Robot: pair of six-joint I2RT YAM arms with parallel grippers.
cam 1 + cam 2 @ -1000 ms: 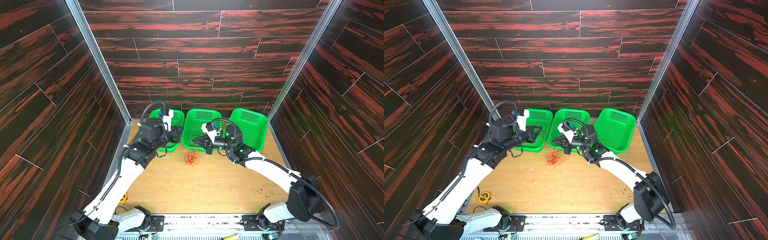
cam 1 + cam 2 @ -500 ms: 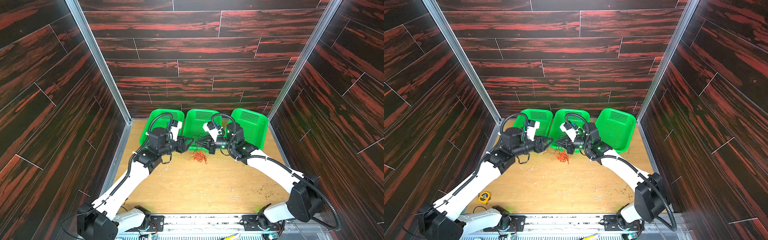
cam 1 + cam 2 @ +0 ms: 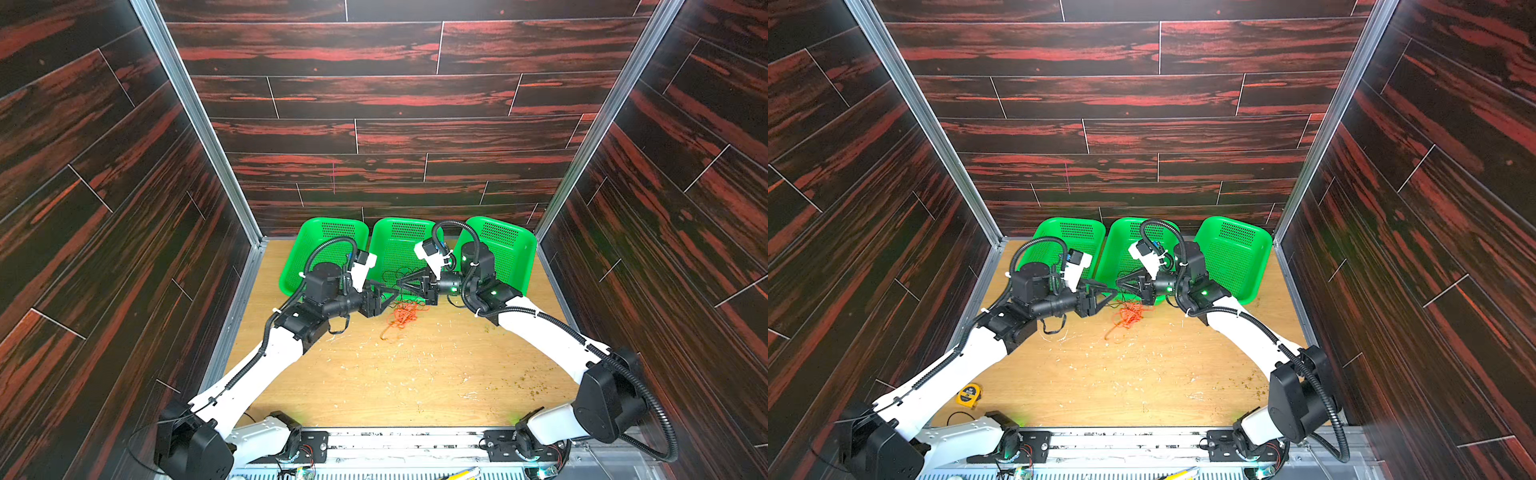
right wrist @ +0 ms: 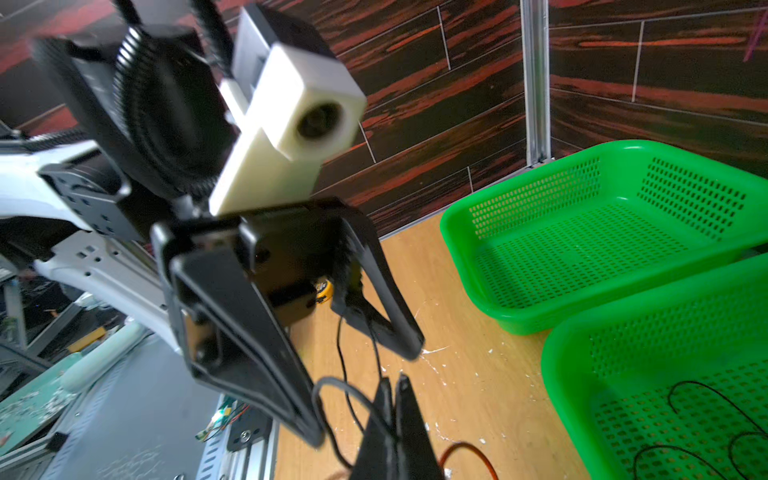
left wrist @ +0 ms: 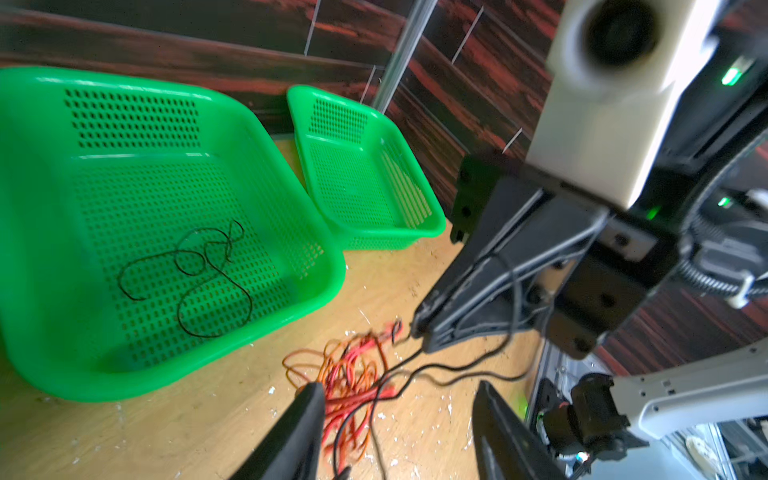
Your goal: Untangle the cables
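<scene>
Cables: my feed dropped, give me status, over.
Left gripper open. Right gripper shut on black cable. Red-orange tangle on table; second black cable in middle basket. No obstruction seen.

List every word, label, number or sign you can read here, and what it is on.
No text can be read.
Yellow tape measure: dark round label, too small to read.
Green baskets: no print visible.

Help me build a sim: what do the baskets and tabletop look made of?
Baskets: green moulded plastic, glossy, going by shiny rims and punched holes. Tabletop: probably wood-grain laminate or plywood, matte, scuffed with pale flecks.
</scene>
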